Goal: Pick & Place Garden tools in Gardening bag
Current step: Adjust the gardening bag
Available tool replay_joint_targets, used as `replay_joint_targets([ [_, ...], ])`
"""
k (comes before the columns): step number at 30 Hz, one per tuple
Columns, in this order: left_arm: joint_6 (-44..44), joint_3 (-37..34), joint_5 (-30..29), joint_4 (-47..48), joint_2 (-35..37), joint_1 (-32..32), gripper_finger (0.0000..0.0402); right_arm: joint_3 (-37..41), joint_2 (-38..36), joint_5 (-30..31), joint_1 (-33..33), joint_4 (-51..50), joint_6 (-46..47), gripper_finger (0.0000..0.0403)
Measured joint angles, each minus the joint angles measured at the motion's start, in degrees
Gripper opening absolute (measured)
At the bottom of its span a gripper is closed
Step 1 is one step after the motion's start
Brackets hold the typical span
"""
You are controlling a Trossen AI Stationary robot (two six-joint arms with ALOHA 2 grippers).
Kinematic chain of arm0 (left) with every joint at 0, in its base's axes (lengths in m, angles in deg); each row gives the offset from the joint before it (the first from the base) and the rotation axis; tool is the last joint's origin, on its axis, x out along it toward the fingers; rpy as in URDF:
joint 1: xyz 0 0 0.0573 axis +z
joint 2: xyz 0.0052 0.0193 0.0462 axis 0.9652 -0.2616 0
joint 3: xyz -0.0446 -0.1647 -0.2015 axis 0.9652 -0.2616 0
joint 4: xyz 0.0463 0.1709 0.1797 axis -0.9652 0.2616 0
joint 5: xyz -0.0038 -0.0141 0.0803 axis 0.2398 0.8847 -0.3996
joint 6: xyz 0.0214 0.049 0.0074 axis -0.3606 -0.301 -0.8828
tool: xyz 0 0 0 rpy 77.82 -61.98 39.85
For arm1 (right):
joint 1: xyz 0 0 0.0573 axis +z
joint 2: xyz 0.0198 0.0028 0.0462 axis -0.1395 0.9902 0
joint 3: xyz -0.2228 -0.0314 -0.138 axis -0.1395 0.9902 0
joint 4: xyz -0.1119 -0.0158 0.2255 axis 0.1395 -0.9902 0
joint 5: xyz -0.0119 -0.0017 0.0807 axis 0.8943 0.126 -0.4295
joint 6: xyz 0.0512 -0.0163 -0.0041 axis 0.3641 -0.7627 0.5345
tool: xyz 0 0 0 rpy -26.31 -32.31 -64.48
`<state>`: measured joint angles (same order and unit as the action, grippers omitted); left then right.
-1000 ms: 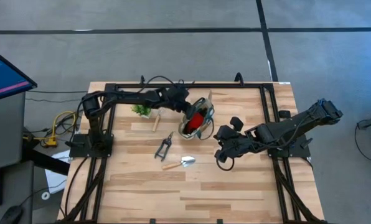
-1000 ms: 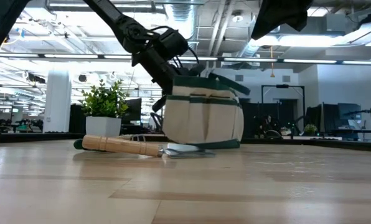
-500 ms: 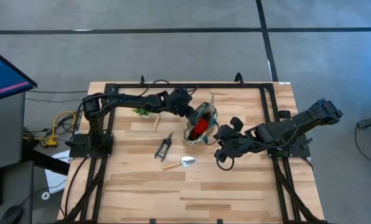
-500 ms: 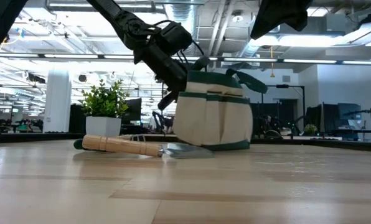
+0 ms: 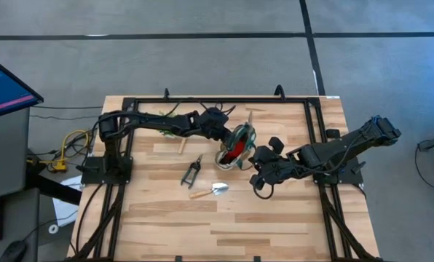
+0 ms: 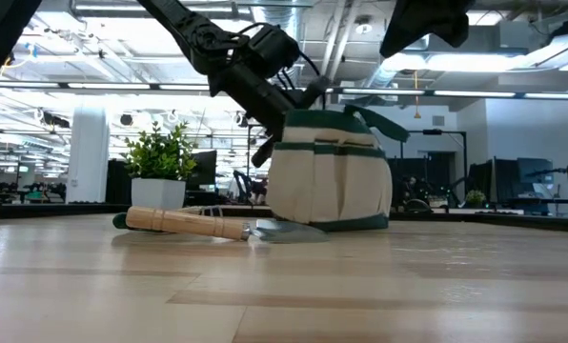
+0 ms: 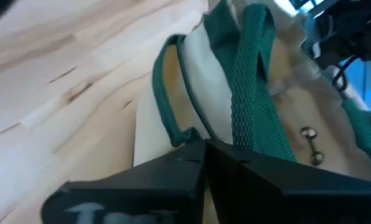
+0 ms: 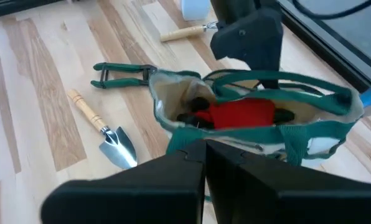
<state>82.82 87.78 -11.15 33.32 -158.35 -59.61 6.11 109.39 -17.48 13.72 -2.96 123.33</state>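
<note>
The cream gardening bag (image 5: 235, 144) with green trim stands on its bottom mid-table, open end up, a red piece (image 8: 241, 115) and dark tools inside. My left gripper (image 5: 226, 135) is shut against its left rim. My right gripper (image 5: 255, 159), shut, hovers at the bag's right rim (image 8: 192, 142). Left and near of the bag, flat on the wood, lie dark pruning shears (image 5: 193, 171), a wooden-handled trowel (image 5: 210, 191) and another wooden-handled tool (image 5: 180, 144). My left gripper pushes against the bag's green handle strap (image 7: 254, 127) at the trimmed rim, with its two shut fingers. It comes from the table's left, slanting down (image 6: 298, 100). The bag stays upright, bottom on the table. I cannot tell whether my right gripper touches the bag's rim.
A small potted plant (image 6: 160, 162) stands at the far left, partly under my left arm. The trowel (image 6: 198, 224) lies near of the bag. Black frame rails (image 5: 315, 145) run along the table's edges. Bare wood lies toward the near edge (image 5: 224, 233).
My left gripper has moved toward the table's right edge, pushing the bag at its rim along the wood toward my right gripper. The bag has slid right and now stands more upright than before.
</note>
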Motion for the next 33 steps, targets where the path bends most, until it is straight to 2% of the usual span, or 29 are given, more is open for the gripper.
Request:
replay_joint_targets([
  [12, 0.02, 0.04, 1.42, -0.31, -4.08, 1.18, 0.0001, 0.0, 0.02, -0.07, 0.5, 0.53, -0.02, 0.0],
  [19, -0.29, -0.15, 3.01, -0.71, 1.74, 1.31, 0.0001, 0.0, 0.02, -0.14, -0.09, -0.07, -0.46, 0.0],
  [25, -2.95, -0.14, 0.7, -0.32, 6.73, 1.61, 0.0001, 0.0, 0.02, -0.16, -0.59, -0.33, -0.88, 0.0],
  [33, -6.51, -0.13, -4.38, 10.11, 7.53, 5.35, 0.0001, 0.0, 0.02, -0.16, -0.28, -0.31, -1.07, 0.0],
])
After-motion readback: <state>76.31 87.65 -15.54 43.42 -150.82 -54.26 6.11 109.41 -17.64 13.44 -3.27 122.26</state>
